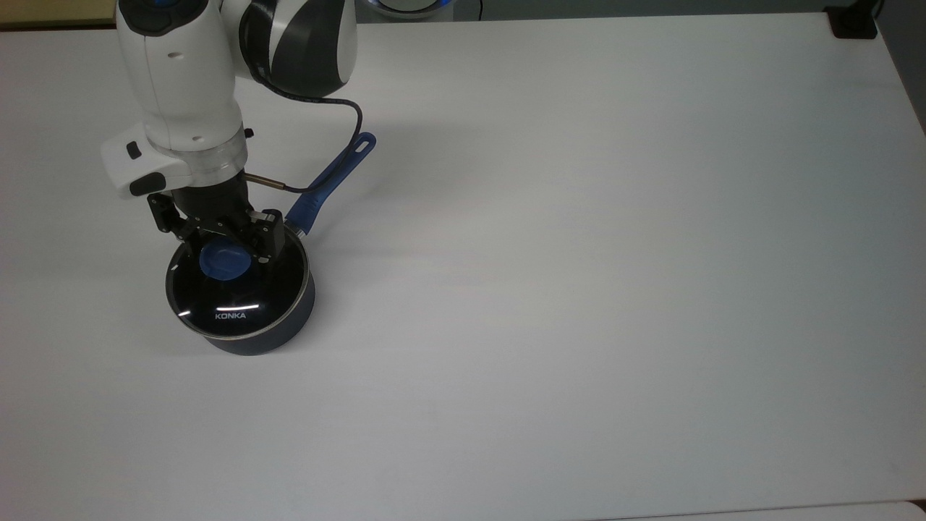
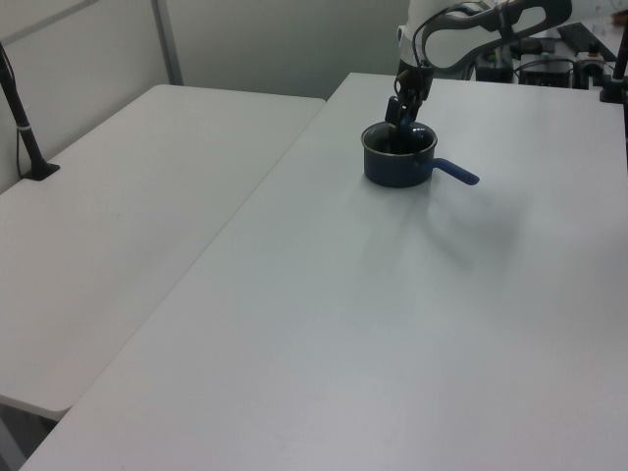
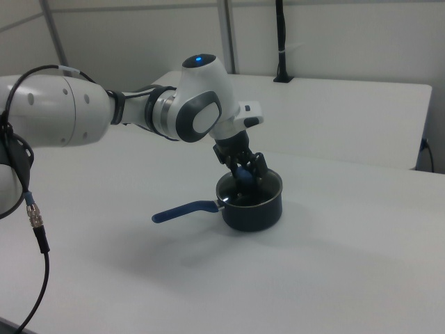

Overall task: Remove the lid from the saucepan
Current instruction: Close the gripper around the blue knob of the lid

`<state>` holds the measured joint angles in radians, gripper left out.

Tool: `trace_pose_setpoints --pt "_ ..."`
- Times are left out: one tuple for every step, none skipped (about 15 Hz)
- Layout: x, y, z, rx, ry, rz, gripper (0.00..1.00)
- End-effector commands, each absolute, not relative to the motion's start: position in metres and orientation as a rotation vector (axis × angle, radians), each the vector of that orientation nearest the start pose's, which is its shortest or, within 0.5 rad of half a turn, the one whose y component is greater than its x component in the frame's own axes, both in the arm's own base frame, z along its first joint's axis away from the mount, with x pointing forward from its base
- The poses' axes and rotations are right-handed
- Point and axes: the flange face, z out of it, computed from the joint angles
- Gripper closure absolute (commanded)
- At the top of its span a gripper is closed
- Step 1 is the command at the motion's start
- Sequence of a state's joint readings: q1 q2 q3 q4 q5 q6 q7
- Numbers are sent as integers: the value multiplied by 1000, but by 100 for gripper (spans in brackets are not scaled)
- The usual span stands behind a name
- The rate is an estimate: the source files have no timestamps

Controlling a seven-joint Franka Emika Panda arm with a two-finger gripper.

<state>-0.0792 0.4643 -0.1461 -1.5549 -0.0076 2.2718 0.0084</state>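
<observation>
Two gripper [image 1: 226, 246] fingers straddle the lid's [image 1: 235, 293] blue knob [image 1: 226, 262] in the top view, apart, not visibly clamped. Left view: the saucepan [image 2: 399, 158] sits on the white table [image 2: 392, 314]. Right view: its handle [image 3: 184, 210] points toward the right view's left.

The lid [image 1: 235, 293] sits on the saucepan [image 1: 286, 325], at the top view's left of the table [image 1: 579, 289].
</observation>
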Motion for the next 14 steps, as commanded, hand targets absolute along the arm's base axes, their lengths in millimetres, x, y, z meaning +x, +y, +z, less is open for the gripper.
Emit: trace_pose_setpoints --pt "694 -141 412 -3175 339 -430 25" --pt "694 -141 412 -3176 336 -430 27" --pt "694 -140 414 -3176 334 -433 29" --pt "694 -141 414 -3176 336 -433 31" --pt "694 -140 414 -3176 334 -433 32" --pt "694 -141 415 -3175 336 -438 32" --pt "694 -141 416 -3175 336 -440 32" --pt "694 -141 419 -3172 338 -445 32" --pt "693 -141 422 -3173 337 -452 32" --pt "693 -141 423 -3171 338 -455 32" --pt "692 -141 433 -3164 341 -479 32" --pt "691 -141 436 -3159 342 -484 32" --pt "690 -141 444 -3154 344 -504 32" --pt "689 -141 449 -3151 343 -513 32"
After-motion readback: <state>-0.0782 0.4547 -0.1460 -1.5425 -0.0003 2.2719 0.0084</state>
